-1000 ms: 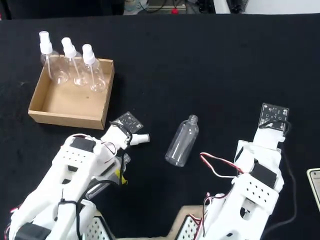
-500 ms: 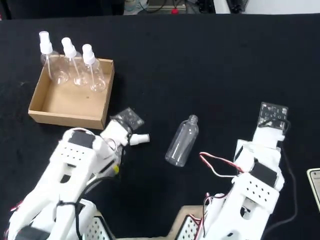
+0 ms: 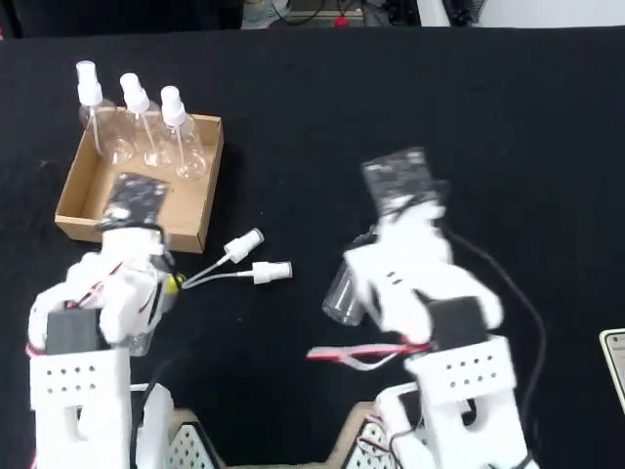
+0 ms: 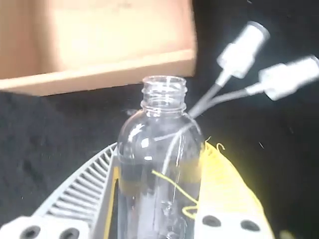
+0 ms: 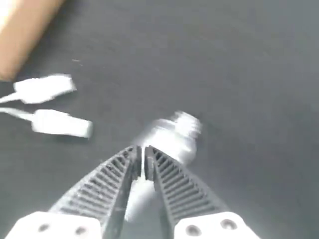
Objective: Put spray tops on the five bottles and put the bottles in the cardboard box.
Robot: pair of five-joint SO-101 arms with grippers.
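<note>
Left tool [image 4: 162,147] grasps uncapped bottle [image 4: 158,119] near the cardboard box [image 3: 132,231]. Right tool [image 5: 143,151] clenched, tips over lying bottle [image 5: 174,133]. Two spray tops [image 3: 271,272] loose on counter [image 3: 488,117] between arms.

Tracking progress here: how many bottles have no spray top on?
2. One bottle is gripped in the left pincer near the cardboard box; the other bottle lies on the table, partly under the right arm. None seem hidden.
</note>
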